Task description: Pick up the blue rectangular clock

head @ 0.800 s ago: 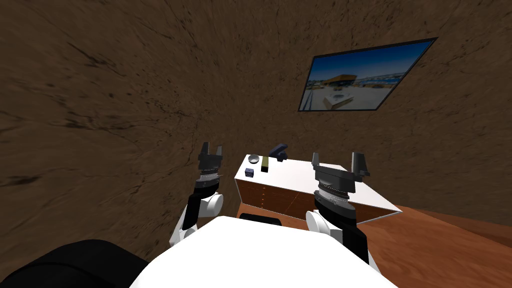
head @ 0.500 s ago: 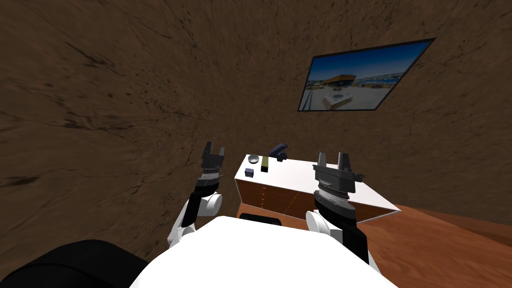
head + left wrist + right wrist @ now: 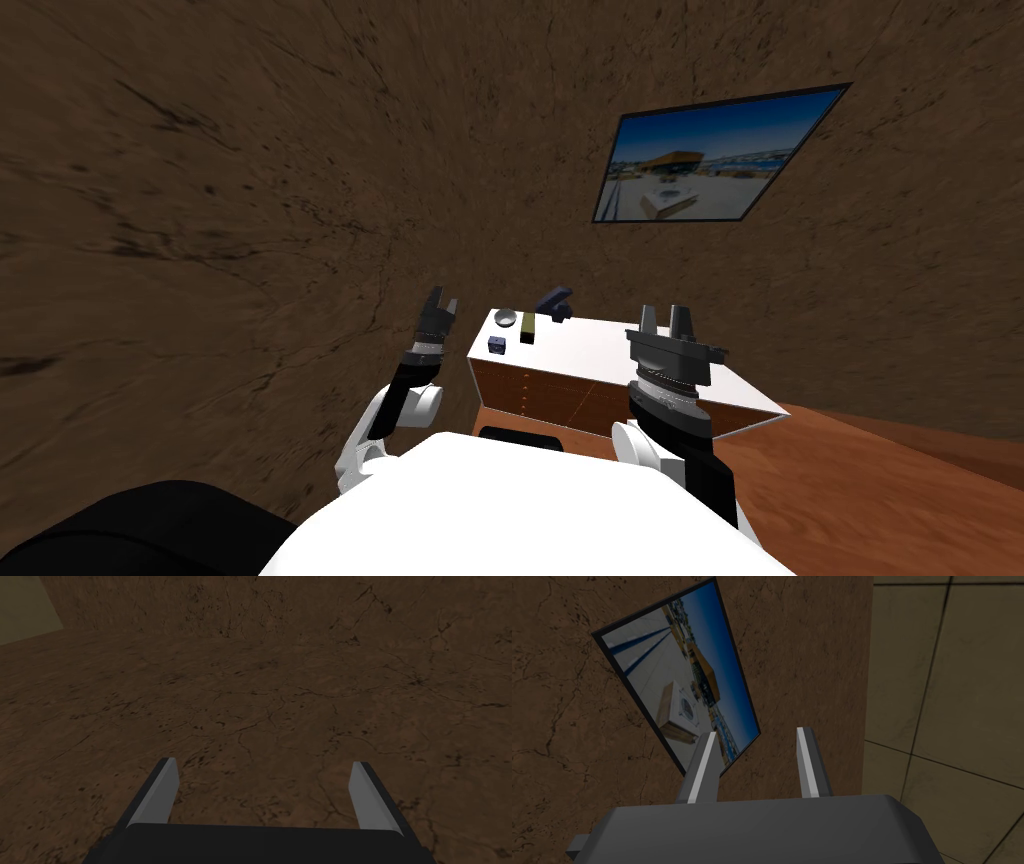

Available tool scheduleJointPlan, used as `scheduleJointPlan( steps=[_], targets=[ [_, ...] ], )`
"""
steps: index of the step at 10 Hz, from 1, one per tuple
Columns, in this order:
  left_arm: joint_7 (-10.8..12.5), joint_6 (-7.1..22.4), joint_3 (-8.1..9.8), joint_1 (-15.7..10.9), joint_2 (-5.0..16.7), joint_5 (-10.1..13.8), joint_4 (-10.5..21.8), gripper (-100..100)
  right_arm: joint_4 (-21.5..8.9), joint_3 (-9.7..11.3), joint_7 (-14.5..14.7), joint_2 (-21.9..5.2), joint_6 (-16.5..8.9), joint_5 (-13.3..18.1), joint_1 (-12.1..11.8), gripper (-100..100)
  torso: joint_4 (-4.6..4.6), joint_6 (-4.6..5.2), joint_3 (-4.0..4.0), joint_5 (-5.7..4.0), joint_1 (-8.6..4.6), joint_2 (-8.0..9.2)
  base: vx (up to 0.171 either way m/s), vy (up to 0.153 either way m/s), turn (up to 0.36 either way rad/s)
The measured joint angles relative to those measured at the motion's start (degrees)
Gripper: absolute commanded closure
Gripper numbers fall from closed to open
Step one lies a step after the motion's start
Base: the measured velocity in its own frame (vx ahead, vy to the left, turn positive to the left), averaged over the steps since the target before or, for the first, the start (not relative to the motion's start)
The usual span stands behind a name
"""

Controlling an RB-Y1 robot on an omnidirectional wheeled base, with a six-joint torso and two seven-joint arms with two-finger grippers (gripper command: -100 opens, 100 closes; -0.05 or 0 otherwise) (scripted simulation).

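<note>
The left gripper [image 3: 441, 297] is raised beside the dresser's left end, jaws wide apart and holding nothing. On the white top of the wooden-fronted dresser [image 3: 620, 352], the small blue clock [image 3: 497, 344] sits near the left front corner. Behind it stands a grey bowl [image 3: 507, 318], its contents too small to tell, then an olive block [image 3: 528, 327] and a dark blue object [image 3: 556, 302]. The right gripper [image 3: 664, 312] hovers over the dresser's right part, jaws narrowed with a gap, gripping nothing.
</note>
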State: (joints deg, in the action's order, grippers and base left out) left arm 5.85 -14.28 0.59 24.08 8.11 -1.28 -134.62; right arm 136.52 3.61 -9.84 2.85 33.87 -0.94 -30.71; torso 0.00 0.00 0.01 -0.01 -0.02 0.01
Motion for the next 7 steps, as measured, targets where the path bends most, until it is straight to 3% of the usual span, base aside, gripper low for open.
scheduleJointPlan(
  steps=[7],
  targets=[
    [1.7,9.8,1.13,-3.3,2.5,-4.7,3.9,-100,0.0,0.0,0.0,0.0,0.0,0.0,0.0,0,-0.01,0.00,-0.01,0.00,-0.01,-0.02,-0.002,-0.011,-0.035]
  ],
)
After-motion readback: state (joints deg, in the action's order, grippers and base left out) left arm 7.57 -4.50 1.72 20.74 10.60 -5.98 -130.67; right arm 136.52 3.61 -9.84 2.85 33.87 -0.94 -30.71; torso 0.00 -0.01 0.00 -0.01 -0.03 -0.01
